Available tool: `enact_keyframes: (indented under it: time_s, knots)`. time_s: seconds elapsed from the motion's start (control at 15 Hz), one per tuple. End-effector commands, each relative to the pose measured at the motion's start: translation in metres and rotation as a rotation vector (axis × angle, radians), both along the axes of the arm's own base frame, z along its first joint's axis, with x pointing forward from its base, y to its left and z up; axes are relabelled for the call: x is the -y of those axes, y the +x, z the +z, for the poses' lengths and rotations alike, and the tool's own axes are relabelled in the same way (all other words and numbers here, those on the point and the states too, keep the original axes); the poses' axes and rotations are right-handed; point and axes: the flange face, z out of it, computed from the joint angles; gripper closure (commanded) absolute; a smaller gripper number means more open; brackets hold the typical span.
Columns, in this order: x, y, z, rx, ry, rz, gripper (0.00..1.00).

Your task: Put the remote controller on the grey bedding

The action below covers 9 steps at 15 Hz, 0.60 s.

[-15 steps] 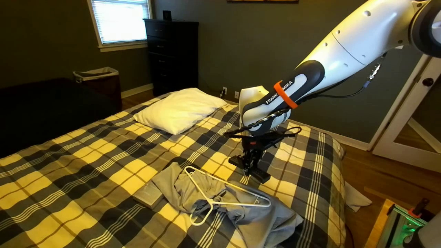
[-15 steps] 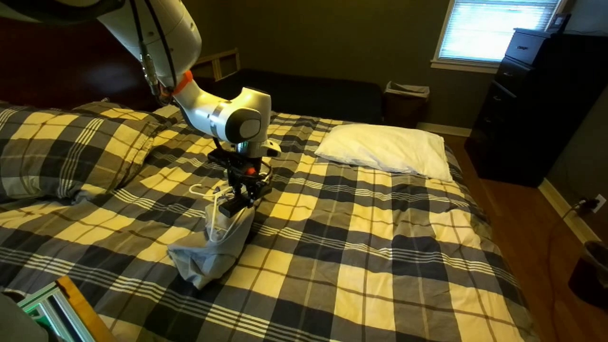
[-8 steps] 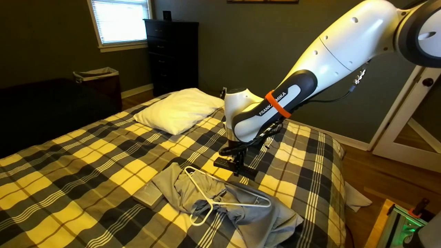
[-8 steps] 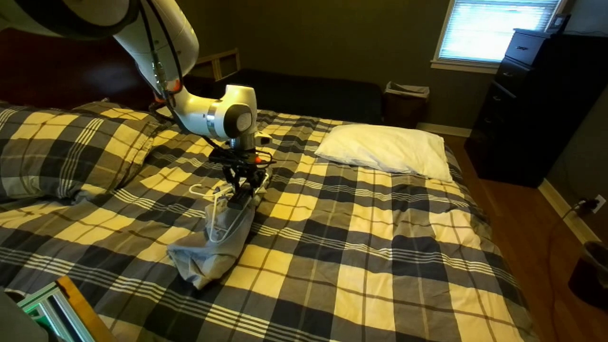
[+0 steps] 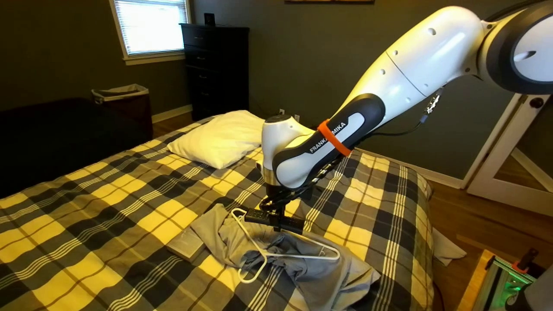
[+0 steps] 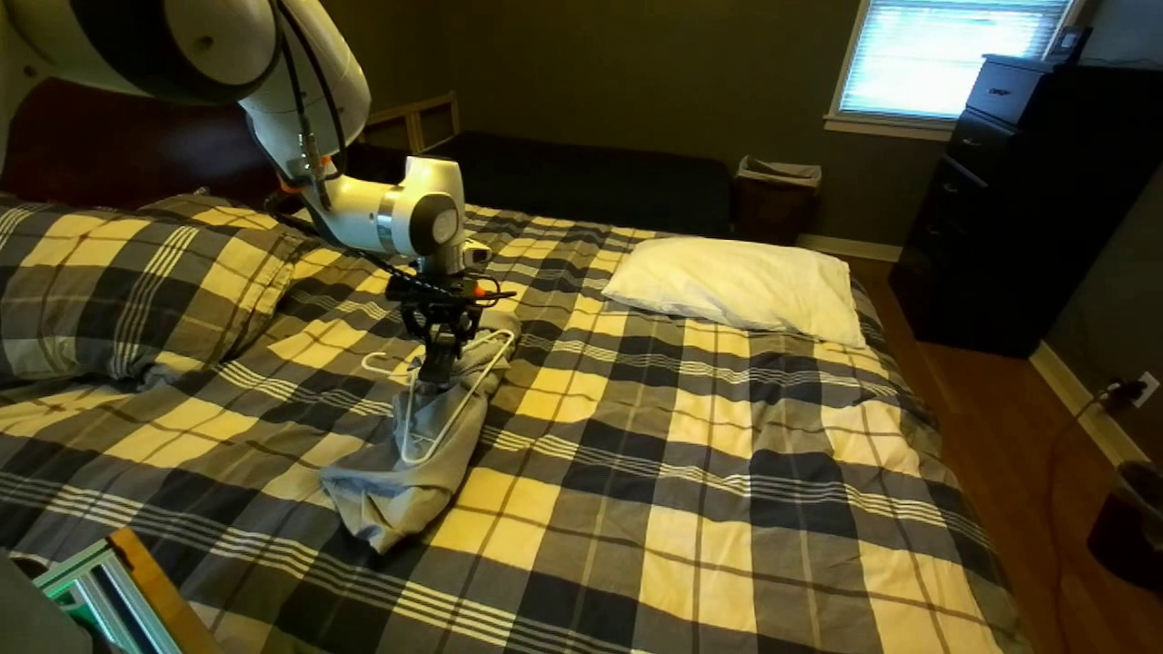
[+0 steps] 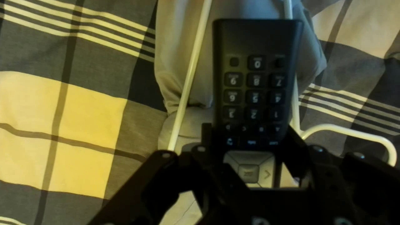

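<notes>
A black remote controller (image 7: 254,84) with a number pad and a silver key block is clamped between the fingers of my gripper (image 7: 248,137). In an exterior view the remote (image 5: 259,217) lies roughly level in the gripper (image 5: 278,216), over the far edge of the grey bedding (image 5: 328,276). The grey bedding is a crumpled grey cloth on the bed; it also shows in an exterior view (image 6: 382,500), with the gripper (image 6: 441,350) above it. I cannot tell how large the gap under the remote is. A white hanger (image 5: 298,256) lies on the grey cloth.
The plaid bed cover (image 5: 108,194) surrounds the cloth. A small flat box (image 5: 185,245) lies beside the cloth. A white pillow (image 6: 736,286) lies farther along the bed. A metal frame with a wooden edge (image 5: 475,276) stands near the bed's side.
My gripper has moved left in both exterior views, carrying the remote from beside the grey cloth to over it. The cloth and hanger have not moved.
</notes>
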Motion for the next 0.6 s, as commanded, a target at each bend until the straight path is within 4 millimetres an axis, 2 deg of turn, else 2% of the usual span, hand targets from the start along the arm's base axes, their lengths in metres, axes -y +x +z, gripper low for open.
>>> enact_keyframes:
  time_s: [0.0, 0.07, 0.2, 0.47, 0.53]
  knots:
    - [-0.005, 0.007, -0.009, -0.061, 0.035, -0.006, 0.21]
    - [-0.006, 0.008, -0.01, -0.072, 0.035, -0.018, 0.17]
    - [-0.009, 0.012, -0.008, -0.073, 0.03, -0.05, 0.01]
    - [-0.014, 0.028, 0.017, 0.002, 0.01, -0.117, 0.0]
    - [-0.009, 0.022, 0.009, -0.01, 0.025, -0.088, 0.0]
